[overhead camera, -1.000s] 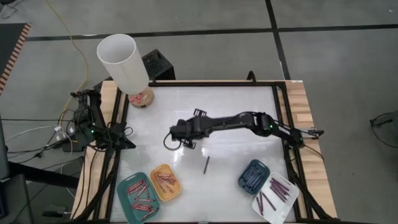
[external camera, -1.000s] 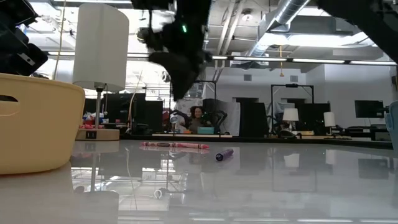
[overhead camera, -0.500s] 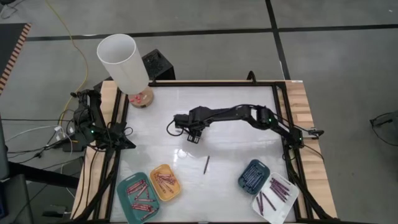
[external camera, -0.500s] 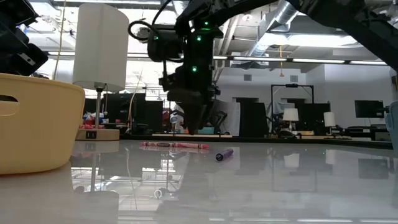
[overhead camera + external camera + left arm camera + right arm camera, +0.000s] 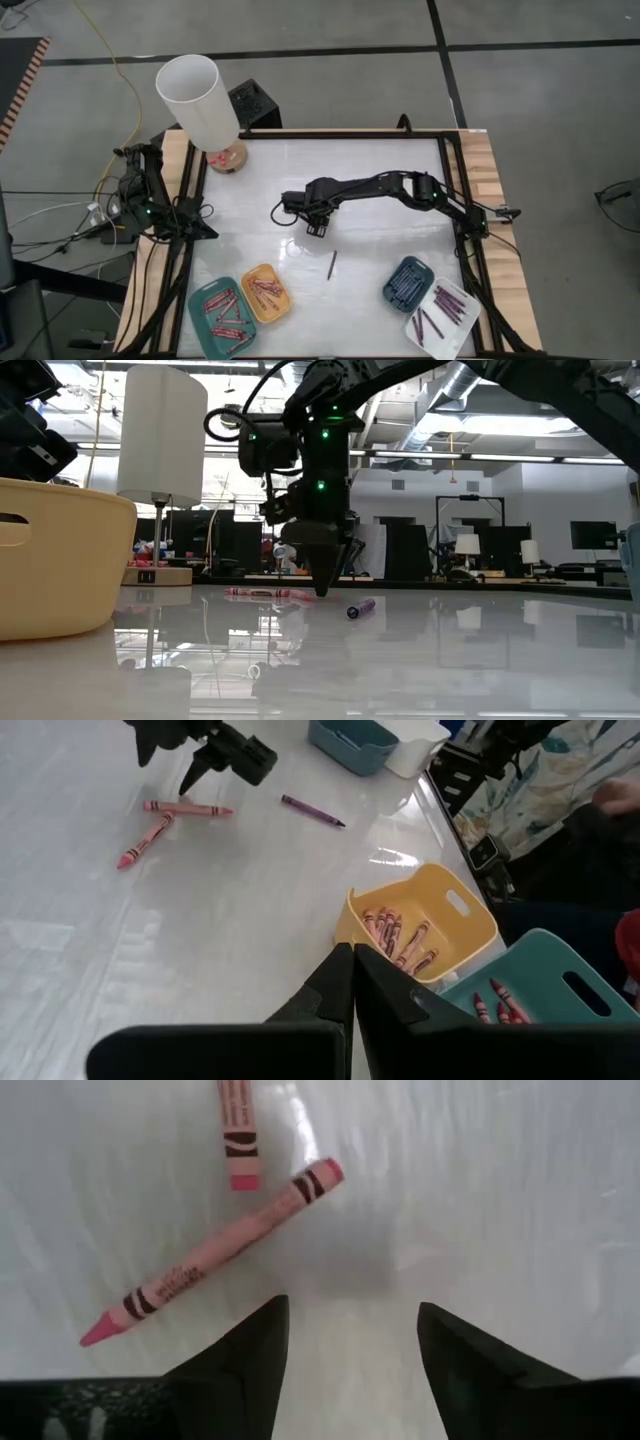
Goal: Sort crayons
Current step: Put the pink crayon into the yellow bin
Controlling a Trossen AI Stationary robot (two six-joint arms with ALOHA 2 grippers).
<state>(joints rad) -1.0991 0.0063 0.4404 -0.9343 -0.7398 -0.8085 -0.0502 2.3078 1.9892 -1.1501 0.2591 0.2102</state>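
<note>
White table (image 5: 380,160), four trays (image 5: 265,292), loose crayons (image 5: 187,809), lamp (image 5: 198,105)

upper pink crayon (image 5: 237,1135) cut off by edge

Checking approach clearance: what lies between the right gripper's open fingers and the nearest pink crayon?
Only bare white tabletop separates right gripper from pink crayon, per right wrist view.

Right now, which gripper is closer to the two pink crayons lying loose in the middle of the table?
The right gripper. It hangs open just above the two pink crayons, its fingertips almost on them. The left gripper, shut, is parked over the table's left edge.
</note>
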